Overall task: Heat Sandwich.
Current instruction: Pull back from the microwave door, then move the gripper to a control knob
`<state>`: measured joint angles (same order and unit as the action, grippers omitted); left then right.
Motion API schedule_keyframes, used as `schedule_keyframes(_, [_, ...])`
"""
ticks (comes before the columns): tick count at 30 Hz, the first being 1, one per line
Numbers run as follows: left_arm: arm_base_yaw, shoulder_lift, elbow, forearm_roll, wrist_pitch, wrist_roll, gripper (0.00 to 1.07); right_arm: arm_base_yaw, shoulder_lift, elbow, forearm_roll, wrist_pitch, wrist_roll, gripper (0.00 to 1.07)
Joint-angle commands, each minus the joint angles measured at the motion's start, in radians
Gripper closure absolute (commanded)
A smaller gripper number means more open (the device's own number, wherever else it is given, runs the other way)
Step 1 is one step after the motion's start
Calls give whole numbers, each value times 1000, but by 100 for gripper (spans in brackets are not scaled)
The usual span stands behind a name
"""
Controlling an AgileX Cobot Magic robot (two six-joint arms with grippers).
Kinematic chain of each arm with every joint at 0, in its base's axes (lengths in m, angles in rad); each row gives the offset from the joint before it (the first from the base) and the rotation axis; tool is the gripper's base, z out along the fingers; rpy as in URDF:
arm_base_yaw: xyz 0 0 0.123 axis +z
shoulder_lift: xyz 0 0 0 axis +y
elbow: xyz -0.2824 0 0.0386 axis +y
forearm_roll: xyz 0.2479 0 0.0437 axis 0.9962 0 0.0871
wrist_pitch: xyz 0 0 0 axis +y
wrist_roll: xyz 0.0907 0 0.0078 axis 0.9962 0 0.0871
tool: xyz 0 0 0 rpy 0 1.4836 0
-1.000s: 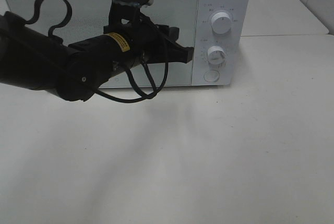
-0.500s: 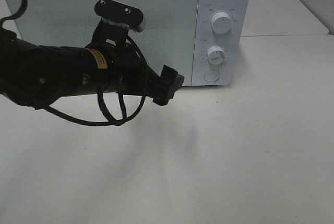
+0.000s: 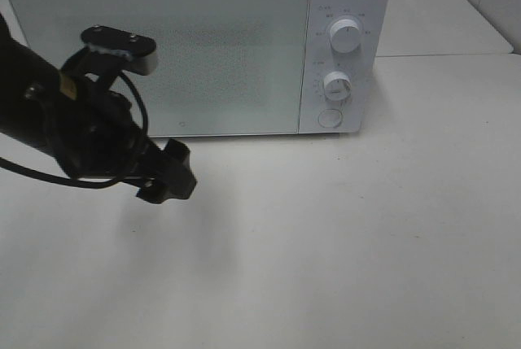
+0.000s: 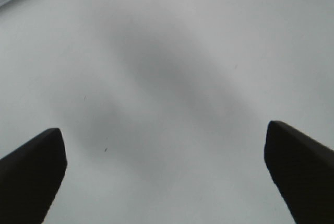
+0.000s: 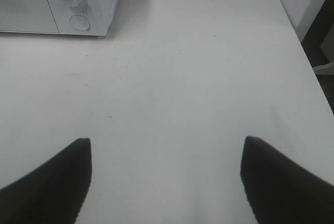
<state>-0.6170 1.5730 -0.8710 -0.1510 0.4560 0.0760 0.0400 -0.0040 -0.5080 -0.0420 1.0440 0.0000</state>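
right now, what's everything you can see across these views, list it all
microwave: one, white, back of the table, door shut
upper knob: one, white, top of the microwave's right panel
lower knob: one, white, below the upper knob
round button: one, white, below the lower knob
table: one, white, under the microwave
left arm: one, black, over the table before the microwave's left part
left gripper: one, black, open, holding nothing
right gripper: one, black, open, over bare table
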Motion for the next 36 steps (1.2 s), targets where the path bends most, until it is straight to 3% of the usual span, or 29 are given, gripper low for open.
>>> schedule_keyframes(1, [41, -53, -8, 1, 132, -9, 8, -7, -26, 2, 2, -9, 11, 31])
schedule_keyframes(6, [64, -103, -8, 56, 270, -8, 8, -7, -26, 2, 2, -9, 11, 31])
schedule_keyframes(11, [127, -154, -8, 72, 371, -83, 8, -7, -26, 2, 2, -9, 11, 31])
schedule_keyframes(14, [240, -181, -8, 71, 428, -98, 8, -7, -26, 2, 2, -9, 11, 31])
schedule_keyframes(16, [267, -184, -8, 72, 441, -97, 8, -7, -26, 2, 2, -9, 11, 31])
schedule_keyframes(20, [453, -194, -6, 72, 544, -61, 8, -7, -26, 2, 2, -9, 11, 31])
schedule_keyframes(24, [544, -194, -6, 43, 574, -61, 8, -7, -26, 2, 2, -9, 11, 31])
schedule_keyframes(29, [614, -234, 22, 34, 618, -60, 8, -7, -26, 2, 2, -9, 11, 31])
schedule_keyframes(36, [629, -396, 105, 65, 619, -60, 8, -7, -26, 2, 2, -9, 11, 31])
